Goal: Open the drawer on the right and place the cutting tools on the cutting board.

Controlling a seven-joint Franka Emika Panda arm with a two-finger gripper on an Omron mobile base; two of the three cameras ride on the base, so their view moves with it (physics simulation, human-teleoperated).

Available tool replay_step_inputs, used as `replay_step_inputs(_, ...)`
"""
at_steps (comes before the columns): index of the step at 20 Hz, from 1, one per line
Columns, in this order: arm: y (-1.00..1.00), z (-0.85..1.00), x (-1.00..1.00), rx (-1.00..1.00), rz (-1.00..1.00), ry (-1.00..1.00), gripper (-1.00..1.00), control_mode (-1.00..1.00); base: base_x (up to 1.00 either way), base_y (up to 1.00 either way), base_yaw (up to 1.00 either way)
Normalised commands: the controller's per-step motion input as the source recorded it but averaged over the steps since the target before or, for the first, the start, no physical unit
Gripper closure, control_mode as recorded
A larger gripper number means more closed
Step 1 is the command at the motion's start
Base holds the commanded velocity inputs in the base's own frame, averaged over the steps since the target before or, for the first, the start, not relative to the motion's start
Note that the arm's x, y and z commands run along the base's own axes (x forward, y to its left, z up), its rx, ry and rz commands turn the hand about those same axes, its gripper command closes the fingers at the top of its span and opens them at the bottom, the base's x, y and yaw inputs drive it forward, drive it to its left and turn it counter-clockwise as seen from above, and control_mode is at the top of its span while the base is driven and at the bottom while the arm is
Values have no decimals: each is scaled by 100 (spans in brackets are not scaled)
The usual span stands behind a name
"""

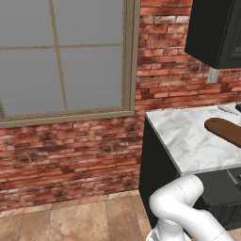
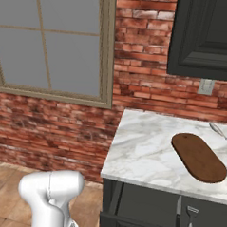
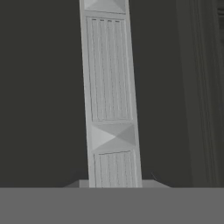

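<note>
The drawer (image 2: 143, 203) under the counter stands pulled out. Inside it lie a slim knife (image 2: 178, 212) with a dark handle and silver-grey blade, and a peeler (image 2: 191, 218) beside it. The reddish-brown cutting board (image 2: 198, 157) (image 1: 225, 129) lies bare on the marble counter (image 2: 141, 150). Behind the board a slim silver tool (image 2: 219, 130) (image 1: 228, 109) rests on the counter. In the hand view a ribbed grey drawer handle (image 3: 111, 87) runs very close, straight down the middle to where my fingers sit, against a dark cabinet front. My gripper appears shut on this handle.
My white arm (image 1: 181, 204) (image 2: 51, 192) bends low in front of the counter's left end. A brick wall with a window (image 1: 61, 56) is to the left, and a dark wall cabinet (image 2: 206, 35) hangs above the counter. Tiled floor lies to the left.
</note>
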Motion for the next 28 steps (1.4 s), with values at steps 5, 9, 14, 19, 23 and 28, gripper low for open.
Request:
replay_step_inputs(5,2,-4,0,0,0,0,100,-100,0,0,0)
replay_step_inputs(9,2,-1,0,0,0,0,100,-100,0,0,0)
replay_step_inputs(14,0,0,-7,0,0,0,100,-100,0,0,0)
replay_step_inputs(19,0,0,-9,0,0,0,100,-100,0,0,0)
replay_step_inputs(23,0,0,-6,0,0,0,100,-100,0,0,0)
replay_step_inputs(28,0,0,-7,0,0,0,100,-100,0,0,0)
